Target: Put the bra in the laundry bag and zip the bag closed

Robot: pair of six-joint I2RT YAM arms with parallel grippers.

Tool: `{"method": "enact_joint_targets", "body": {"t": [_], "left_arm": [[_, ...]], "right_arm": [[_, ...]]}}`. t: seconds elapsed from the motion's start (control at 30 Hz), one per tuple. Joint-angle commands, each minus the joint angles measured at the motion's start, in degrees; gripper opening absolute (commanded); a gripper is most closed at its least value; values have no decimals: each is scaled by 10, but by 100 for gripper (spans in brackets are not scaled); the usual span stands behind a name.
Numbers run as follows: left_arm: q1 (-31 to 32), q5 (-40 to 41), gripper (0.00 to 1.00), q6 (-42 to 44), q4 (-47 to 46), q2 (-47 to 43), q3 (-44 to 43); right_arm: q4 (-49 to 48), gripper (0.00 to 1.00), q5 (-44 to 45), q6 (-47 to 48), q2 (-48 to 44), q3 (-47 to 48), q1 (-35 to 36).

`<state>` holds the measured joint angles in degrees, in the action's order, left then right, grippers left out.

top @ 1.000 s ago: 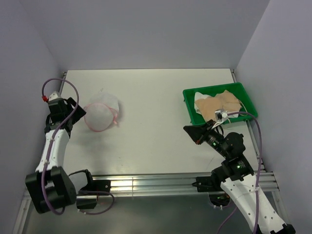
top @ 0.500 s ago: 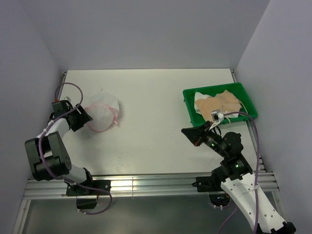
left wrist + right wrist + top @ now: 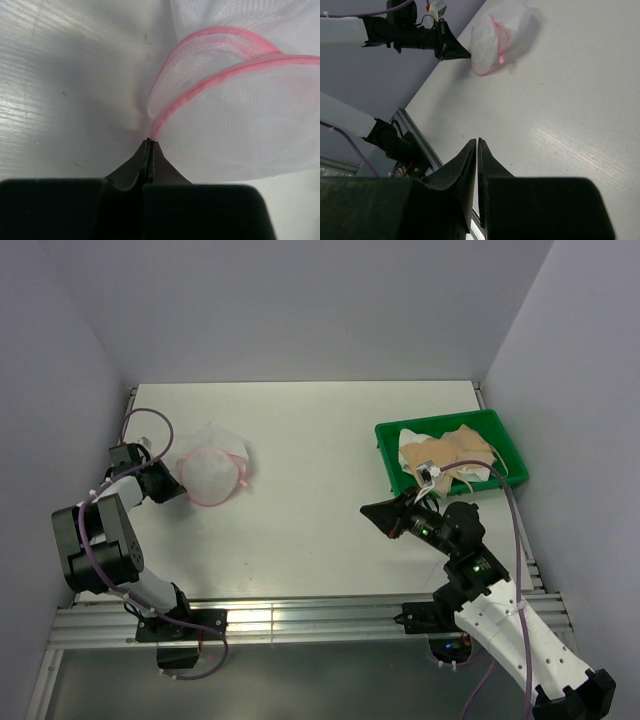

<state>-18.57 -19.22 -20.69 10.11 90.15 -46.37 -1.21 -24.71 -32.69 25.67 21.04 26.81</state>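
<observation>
Your left gripper (image 3: pixel 150 144) is pinched tight on the pink band (image 3: pixel 200 87) of the bag (image 3: pixel 240 120), at the left end of its rim. The bag lies at the left side of the table (image 3: pixel 320 430). Your right gripper (image 3: pixel 477 145) is pressed together on nothing and hangs over the table. The bra (image 3: pixel 450 452) lies in the green tray (image 3: pixel 432 422) at the far right, well apart from the bag.

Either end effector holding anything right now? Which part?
Left end effector pinches the laundry bag at its pink zipper rim; right end effector shut, empty.
</observation>
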Motion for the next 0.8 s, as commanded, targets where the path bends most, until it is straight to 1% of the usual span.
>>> {"method": "enact_joint_targets", "body": {"t": [0.0, 0.13, 0.2, 0.27, 0.3, 0.33, 0.37, 0.4, 0.43, 0.47, 0.5, 0.53, 0.57, 0.6, 0.63, 0.67, 0.7, 0.73, 0.77], "left_arm": [[-2, -16, 0, -7, -21, -29, -18], [-1, -16, 0, -30, -25, -72, -7], [1, -19, 0, -44, -25, -93, 0], [8, -21, 0, -59, -20, -132, 9], [21, -14, 0, -71, -17, -148, 12], [28, -8, 0, -80, -12, -182, 20], [32, -6, 0, -94, -8, -202, 27], [33, -15, 0, -122, -11, -222, 36], [34, -17, 0, -136, -16, -266, 60], [37, -17, 0, -149, -26, -291, 72], [44, -16, 0, -159, -29, -312, 85], [53, -6, 0, -175, -32, -355, 105], [63, 6, 0, -182, -36, -376, 115], [88, 19, 0, -194, -35, -392, 132], [107, 38, 0, -197, -37, -421, 140], [130, 52, 0, -197, -40, -438, 145], [193, 79, 0, -194, -54, -456, 160], [233, 146, 0, -193, -61, -494, 168], [263, 172, 0, -193, -64, -511, 174]], "right_arm": [[-45, 11, 35, -6, 16, 21, 20], [-63, 11, 62, -7, 48, 28, 54], [-69, 11, 81, -4, 75, 33, 86], [-75, 11, 120, 0, 109, 46, 112], [-77, 11, 132, 1, 122, 52, 139], [-78, 11, 159, 2, 137, 68, 152], [-79, 12, 175, 4, 168, 76, 165], [-82, 15, 190, 3, 183, 84, 178], [-91, 16, 214, 3, 201, 100, 198], [-96, 18, 226, -1, 236, 108, 206], [-106, 24, 238, -4, 252, 116, 209], [-128, 29, 245, -8, 270, 129, 211], [-133, 34, 263, -17, 310, 138, 211], [-131, 39, 263, -18, 329, 152, 211], [-120, 40, 265, -18, 349, 184, 211], [-121, 41, 263, -25, 373, 195, 211], [-127, 48, 263, -30, 380, 201, 211], [-144, 51, 264, -35, 387, 204, 211], [-144, 55, 271, -45, 402, 210, 210]]}}
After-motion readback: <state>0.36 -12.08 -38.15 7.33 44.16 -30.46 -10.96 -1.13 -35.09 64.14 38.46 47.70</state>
